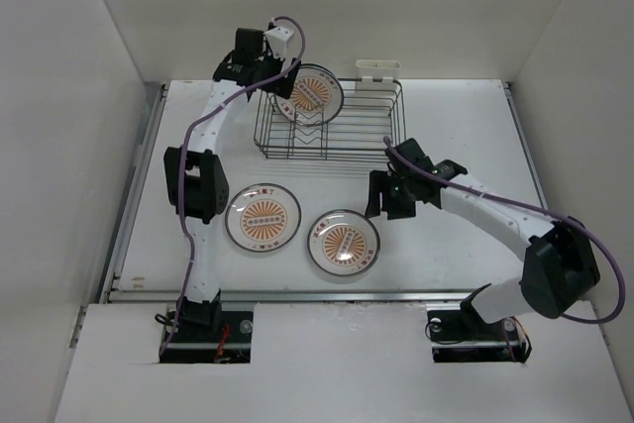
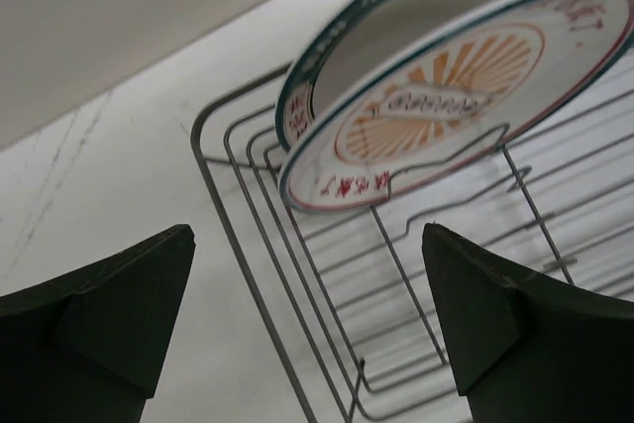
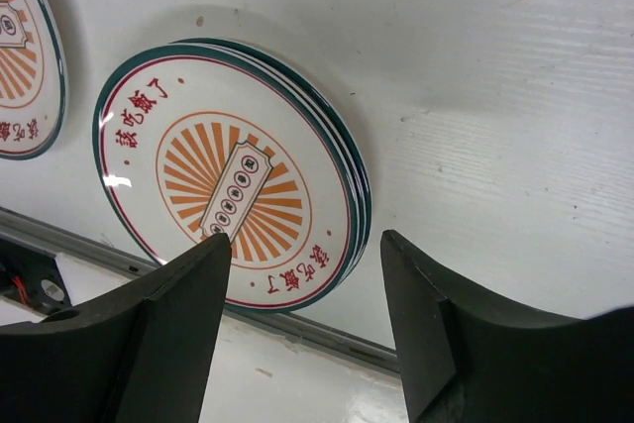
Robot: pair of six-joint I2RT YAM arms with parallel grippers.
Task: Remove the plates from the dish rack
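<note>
The dish rack [image 1: 342, 126] stands at the back middle of the table. Two plates stand upright in its left end [image 1: 309, 94]. In the left wrist view the front plate [image 2: 451, 106] has an orange sunburst, and the one behind it [image 2: 396, 7] has a wide dark-teal band. My left gripper [image 1: 265, 74] hovers open and empty at the rack's far left corner [image 2: 307, 245]. A sunburst plate [image 1: 263, 217] and what looks like a stack of sunburst plates [image 1: 343, 242] lie flat in front of the rack. My right gripper [image 1: 388, 207] is open and empty just right of that stack [image 3: 228, 175].
A small white plastic holder [image 1: 378, 68] sits on the rack's far edge. The rack's wires [image 2: 297, 274] lie right below my left fingers. The table's front edge rail [image 3: 297, 329] runs just beyond the stack. White walls enclose the table on three sides.
</note>
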